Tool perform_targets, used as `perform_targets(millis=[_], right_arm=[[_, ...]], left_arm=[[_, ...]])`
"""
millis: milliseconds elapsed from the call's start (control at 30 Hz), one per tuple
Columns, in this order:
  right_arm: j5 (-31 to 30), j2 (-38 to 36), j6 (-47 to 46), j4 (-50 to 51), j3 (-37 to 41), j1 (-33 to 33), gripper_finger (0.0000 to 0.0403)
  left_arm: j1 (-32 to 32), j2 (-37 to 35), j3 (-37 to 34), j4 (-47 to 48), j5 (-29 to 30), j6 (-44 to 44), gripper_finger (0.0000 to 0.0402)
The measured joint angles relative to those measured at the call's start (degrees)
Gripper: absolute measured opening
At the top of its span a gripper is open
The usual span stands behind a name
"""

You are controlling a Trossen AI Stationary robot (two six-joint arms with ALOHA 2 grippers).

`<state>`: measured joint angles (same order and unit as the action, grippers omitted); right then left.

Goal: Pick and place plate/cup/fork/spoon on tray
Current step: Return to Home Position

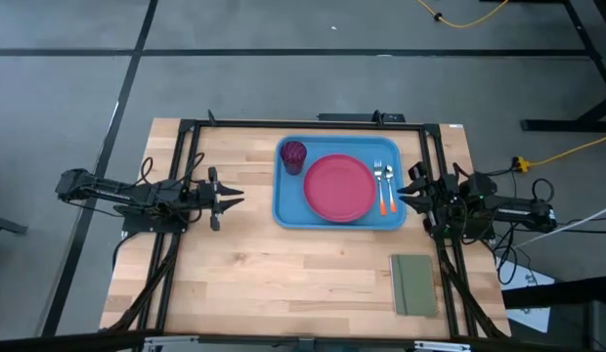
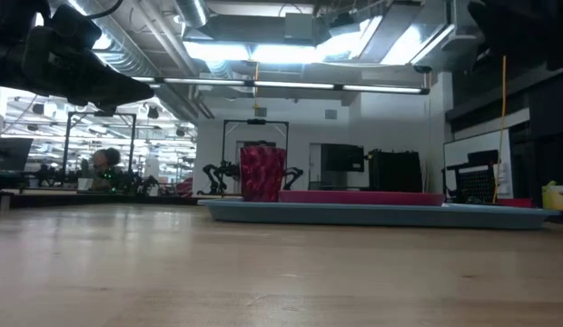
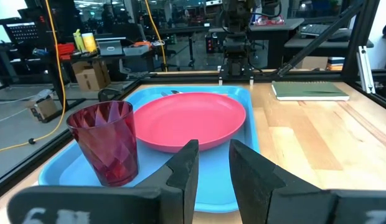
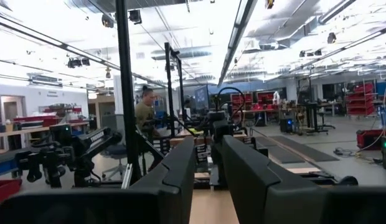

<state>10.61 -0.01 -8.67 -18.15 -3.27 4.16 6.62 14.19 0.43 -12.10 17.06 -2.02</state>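
In the low view, the fork and spoon cannot be made out; the tray [image 2: 372, 214] rim conceals them. The left wrist view cuts off the tray's near corner behind the left gripper [image 3: 213, 168] fingers. The cup [image 3: 106, 143] hides part of the plate [image 3: 190, 121] rim.

No text, label, brand, number or sign is legible anywhere in these views; pale marks on the left gripper's [image 3: 208, 177] housing are cut off and cannot be read.
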Motion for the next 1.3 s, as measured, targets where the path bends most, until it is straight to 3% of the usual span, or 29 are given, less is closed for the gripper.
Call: perform_targets(millis=[333,633,833,1300], right_arm=[[0.0,0.0,1.6,-2.0,2.9,0.0,0.0088],[-2.7,0.0,1.7,4.4,2.9,0.0,0.0088],[-7.8,0.0,1.7,10.4,2.9,0.0,0.0088],[-9.5,0.0,2.3,17.5,2.7,0.0,0.0088]], left_arm=[[0.0,0.0,0.0,0.0,0.0,0.0,0.0082],[0.0,0.0,0.0,0.0,0.0,0.0,0.0082],[0.0,0.0,0.0,0.0,0.0,0.0,0.0082],[0.0,0.0,0.0,0.0,0.0,0.0,0.0082]])
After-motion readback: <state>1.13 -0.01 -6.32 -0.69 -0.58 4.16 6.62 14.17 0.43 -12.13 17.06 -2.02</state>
